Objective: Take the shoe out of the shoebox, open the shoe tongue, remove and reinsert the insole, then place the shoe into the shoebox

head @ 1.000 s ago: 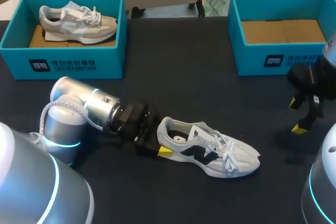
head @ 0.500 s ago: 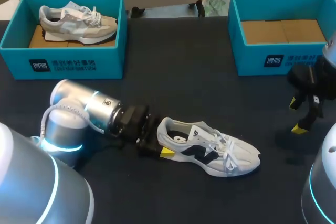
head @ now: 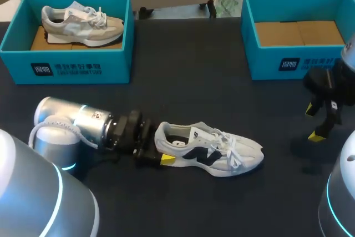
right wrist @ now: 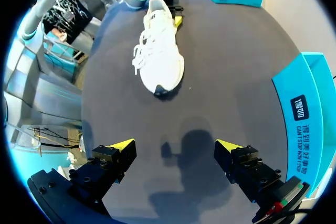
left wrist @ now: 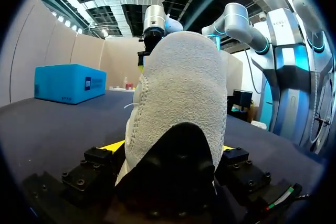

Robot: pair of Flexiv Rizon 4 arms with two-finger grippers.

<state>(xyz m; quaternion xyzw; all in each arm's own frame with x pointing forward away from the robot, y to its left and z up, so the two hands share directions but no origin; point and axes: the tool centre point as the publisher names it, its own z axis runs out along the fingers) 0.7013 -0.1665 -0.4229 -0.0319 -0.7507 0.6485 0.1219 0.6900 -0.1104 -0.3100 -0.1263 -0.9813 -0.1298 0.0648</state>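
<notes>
Now the shoe (head: 208, 154) is standing on its sole on the table (head: 205, 81), long axis across, heel twd my left, toe pointing right. Left gripper (head: 158, 149) is pinching the heel; right gripper (head: 313, 122), fingers spread, is hovering nr the right box (head: 277, 62).
</notes>
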